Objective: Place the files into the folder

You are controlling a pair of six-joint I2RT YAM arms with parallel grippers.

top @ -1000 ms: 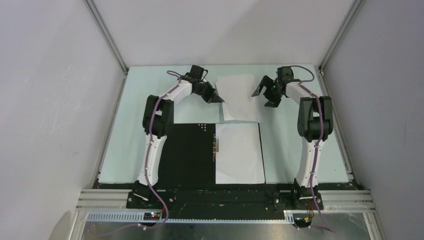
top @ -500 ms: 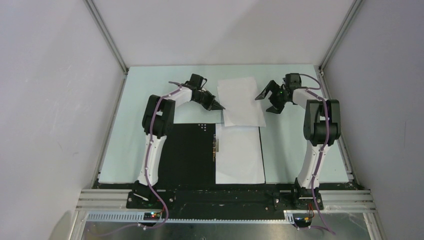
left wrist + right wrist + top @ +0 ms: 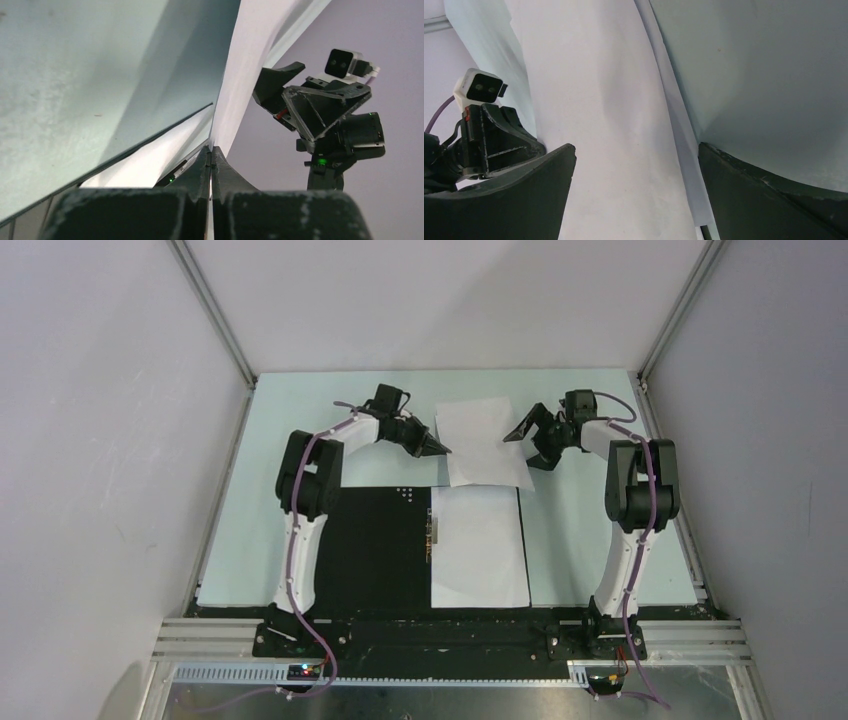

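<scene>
White paper is pinched in the left gripper (image 3: 210,150), whose fingers press together on the left edge of the top loose sheet (image 3: 480,435) and hold that edge up off the table (image 3: 280,440) at the far middle. A second sheet (image 3: 150,165) lies flat beneath it. Over at the sheet's right edge the right gripper (image 3: 636,150) stands spread wide, paper between its fingers but nothing gripped. Nearer, the folder (image 3: 385,550) lies open with its black inside up, one sheet (image 3: 478,550) already on its right half. This looks like the pickup of the next file. Next, I'd judge, the right fingers close on their edge. Both arms then carry the sheet nearer, level, and lay it square on the one already filed.
</scene>
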